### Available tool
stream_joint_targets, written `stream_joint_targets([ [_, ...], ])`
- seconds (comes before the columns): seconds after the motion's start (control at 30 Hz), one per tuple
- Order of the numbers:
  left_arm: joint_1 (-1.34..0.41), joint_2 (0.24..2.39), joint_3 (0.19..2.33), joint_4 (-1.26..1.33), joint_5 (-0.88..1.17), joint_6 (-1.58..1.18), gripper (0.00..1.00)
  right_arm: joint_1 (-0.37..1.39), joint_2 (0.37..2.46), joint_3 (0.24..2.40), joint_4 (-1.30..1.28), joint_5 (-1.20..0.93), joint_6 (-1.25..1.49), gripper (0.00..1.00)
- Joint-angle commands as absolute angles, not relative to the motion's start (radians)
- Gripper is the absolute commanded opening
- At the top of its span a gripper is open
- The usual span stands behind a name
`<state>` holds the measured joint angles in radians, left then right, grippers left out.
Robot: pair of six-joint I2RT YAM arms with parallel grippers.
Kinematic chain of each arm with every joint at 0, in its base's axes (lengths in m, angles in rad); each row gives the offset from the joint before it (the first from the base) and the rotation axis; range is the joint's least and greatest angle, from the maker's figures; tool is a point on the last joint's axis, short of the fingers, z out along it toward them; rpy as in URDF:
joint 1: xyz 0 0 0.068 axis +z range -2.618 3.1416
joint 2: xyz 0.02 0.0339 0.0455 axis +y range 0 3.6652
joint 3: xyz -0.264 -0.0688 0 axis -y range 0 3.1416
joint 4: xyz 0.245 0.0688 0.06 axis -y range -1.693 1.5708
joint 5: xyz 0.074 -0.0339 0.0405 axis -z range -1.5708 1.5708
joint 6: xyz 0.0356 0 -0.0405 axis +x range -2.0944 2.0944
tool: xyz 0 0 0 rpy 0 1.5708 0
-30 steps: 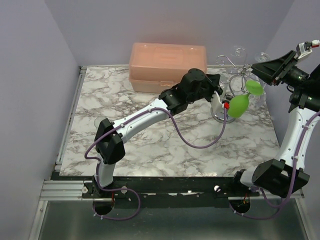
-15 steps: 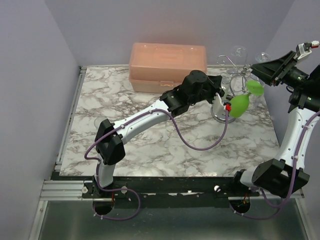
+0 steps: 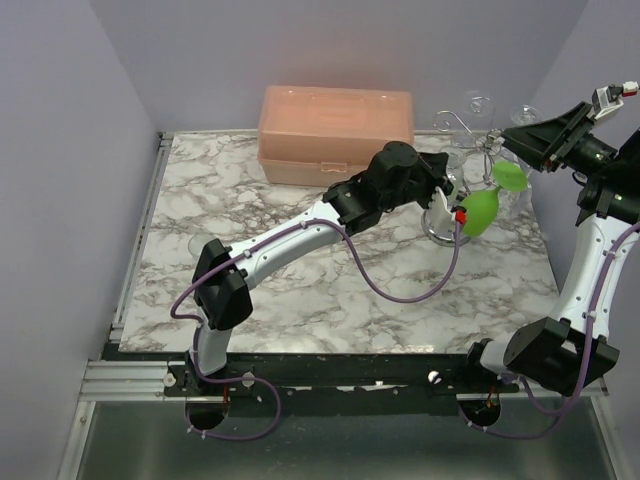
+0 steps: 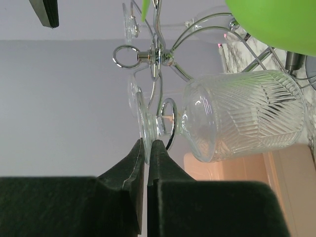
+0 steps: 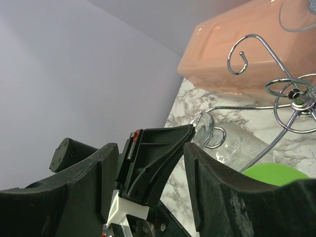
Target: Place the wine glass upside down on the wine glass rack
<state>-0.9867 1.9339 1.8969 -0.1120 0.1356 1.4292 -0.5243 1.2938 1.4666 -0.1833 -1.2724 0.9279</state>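
The left arm reaches from the near edge across the marble table toward the far right corner. The left gripper is clenched, and its black fingers meet on the thin rim of the foot of a clear ribbed wine glass.

The glass hangs bowl-down on the wine glass rack. Its stem sits inside one of the rack's wire loops and its foot rests against that loop, on the fingers' side. A green stemmed glass hangs upside down from a neighbouring arm of the rack, just beside the clear bowl and crowding it on the right.

The right gripper hovers above the right side of the rack. Its fingers are spread apart with nothing between them, and they are apart from both glasses.

Round clear glass feet show on the rack's far arms. A peach lidded plastic box stands at the table's far edge, left of the rack, against the lilac wall.
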Motion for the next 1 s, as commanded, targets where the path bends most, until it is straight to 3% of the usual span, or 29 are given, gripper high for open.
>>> stream_joint_targets([
  [0.0, -1.006, 1.945, 1.959, -0.051, 0.181, 1.399, 0.08, -0.521, 1.278, 1.452, -0.162, -1.262, 0.94, 0.62],
  [0.63, -1.01, 1.967, 1.935, -0.02, 0.186, 1.341, 0.3, -0.52, 1.273, 1.44, -0.158, -1.258, 0.943, 0.62],
  [0.83, -1.018, 1.919, 1.877, -0.005, 0.179, 1.308, 0.47, -0.52, 1.272, 1.438, -0.155, -1.255, 0.942, 0.62],
  [0.97, -1.028, 1.886, 1.839, 0.047, 0.177, 1.279, 0.54, -0.521, 1.269, 1.432, -0.144, -1.252, 0.948, 0.61],
])
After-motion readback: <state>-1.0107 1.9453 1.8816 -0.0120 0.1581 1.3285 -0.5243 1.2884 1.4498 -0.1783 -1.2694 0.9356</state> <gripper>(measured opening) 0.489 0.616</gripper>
